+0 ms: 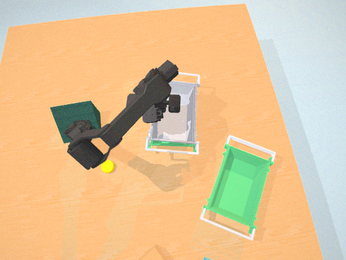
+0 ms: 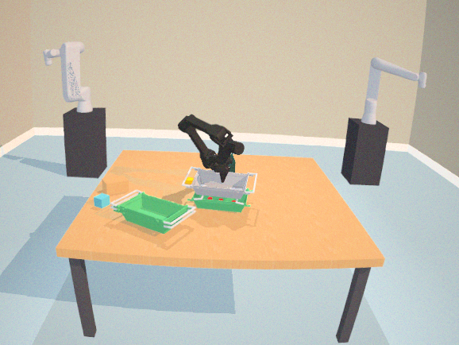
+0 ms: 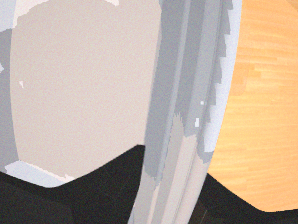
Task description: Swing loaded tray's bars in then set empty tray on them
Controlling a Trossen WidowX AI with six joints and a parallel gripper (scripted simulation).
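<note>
A grey empty tray [image 1: 193, 117] [image 2: 220, 191] [image 3: 172, 75], its own white bars swung out, is level right above the loaded green tray [image 1: 161, 144] [image 2: 218, 206]. Whether it rests on the bars or hangs just over them cannot be told. Small red blocks [image 2: 221, 199] show in the narrow gap. Both white bars of the loaded tray, the left bar [image 2: 198, 197] and the right bar [image 2: 240, 203], appear swung in over its top; their middles are hidden. My gripper [image 2: 223, 180] [image 3: 157, 155] is shut on one long wall of the grey tray.
A second green tray [image 1: 209, 186] [image 2: 143, 220], empty with bars out, stands nearby. A yellow round piece [image 1: 108, 166] [image 2: 190, 180] lies near the arm's base. A dark green block [image 1: 79, 112] is under the base. A cyan cube [image 2: 102, 200] and a wood-coloured block [image 2: 115, 186] are near the table's side edge.
</note>
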